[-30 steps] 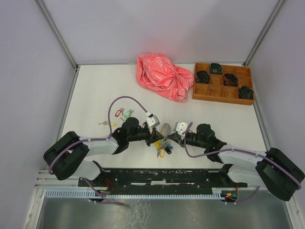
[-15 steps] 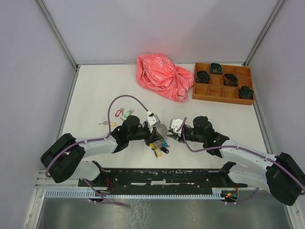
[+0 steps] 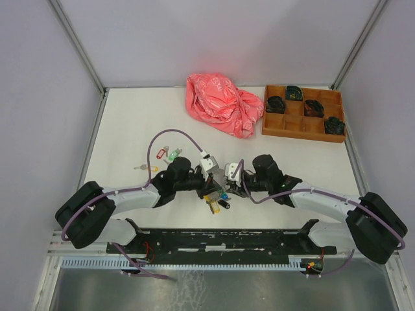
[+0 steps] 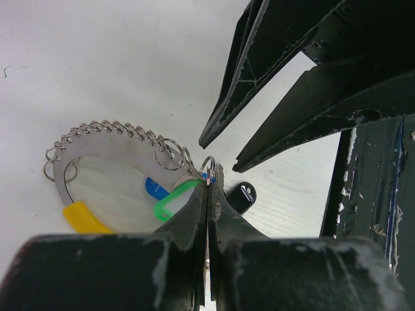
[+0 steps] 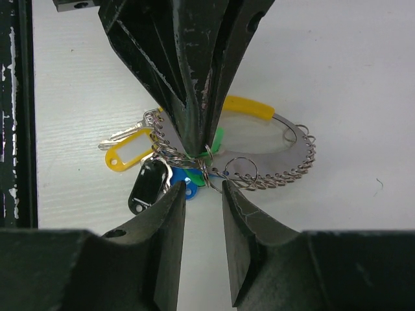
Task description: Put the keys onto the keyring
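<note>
My left gripper (image 4: 207, 184) is shut on a small ring of the keyring (image 4: 104, 127), a silvery chain loop with a yellow band (image 5: 249, 107). It holds the loop just above the table. Keys with green (image 4: 174, 199), blue (image 5: 188, 184), yellow (image 5: 130, 149) and black (image 5: 146, 184) tags hang bunched at the pinch. My right gripper (image 5: 202, 194) is open and faces the left one, its fingertips on either side of the small rings and holding nothing. In the top view the two grippers meet at the table's near middle (image 3: 222, 181). More keys (image 3: 170, 154) lie loose to the left.
A crumpled pink bag (image 3: 220, 103) lies at the back centre. A wooden compartment tray (image 3: 303, 123) with small black bundles stands at the back right. A yellow-tagged key (image 3: 148, 168) lies near the left arm's cable.
The right gripper has gone from shut to open and turned and dipped slightly. The left gripper stays shut on the keyring and has shifted slightly.
</note>
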`<state>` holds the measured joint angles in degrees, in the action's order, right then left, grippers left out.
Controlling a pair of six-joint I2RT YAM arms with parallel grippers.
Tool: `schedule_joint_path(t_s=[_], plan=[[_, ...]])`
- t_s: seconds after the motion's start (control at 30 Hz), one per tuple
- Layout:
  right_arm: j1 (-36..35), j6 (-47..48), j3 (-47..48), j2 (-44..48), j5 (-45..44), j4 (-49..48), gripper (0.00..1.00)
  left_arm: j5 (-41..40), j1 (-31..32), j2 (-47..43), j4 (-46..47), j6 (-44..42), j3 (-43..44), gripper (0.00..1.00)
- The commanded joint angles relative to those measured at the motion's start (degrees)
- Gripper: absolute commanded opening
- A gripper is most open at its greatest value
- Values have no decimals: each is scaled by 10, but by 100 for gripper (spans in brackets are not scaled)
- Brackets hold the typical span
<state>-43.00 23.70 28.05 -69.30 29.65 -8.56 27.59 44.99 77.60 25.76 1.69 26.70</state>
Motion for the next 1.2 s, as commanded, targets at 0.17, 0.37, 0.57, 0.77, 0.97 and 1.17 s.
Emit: schedule_joint_path(t_s=[0.17,0.37,0.57,0.77,0.97,1.17], plan=[[1,11,37,-38,32,-37,36,15,5,-18,17,-22,25,3],[1,17,39,-54,42,-38,27,16,6,-18,15,-22,26,3],[1,16,33,-48,39,-43,5,10,8,-23,5,-23,24,3],[1,2,12,-24,31,-57,1,-30,6,-31,-16,-10,15,3],[1,-24,-24,7,28,-115,1,-51,-4,-36,-21,25,-3,3],[3,-72,-66,17,10,-228,1,-51,-6,-27,-25,44,-8,3]])
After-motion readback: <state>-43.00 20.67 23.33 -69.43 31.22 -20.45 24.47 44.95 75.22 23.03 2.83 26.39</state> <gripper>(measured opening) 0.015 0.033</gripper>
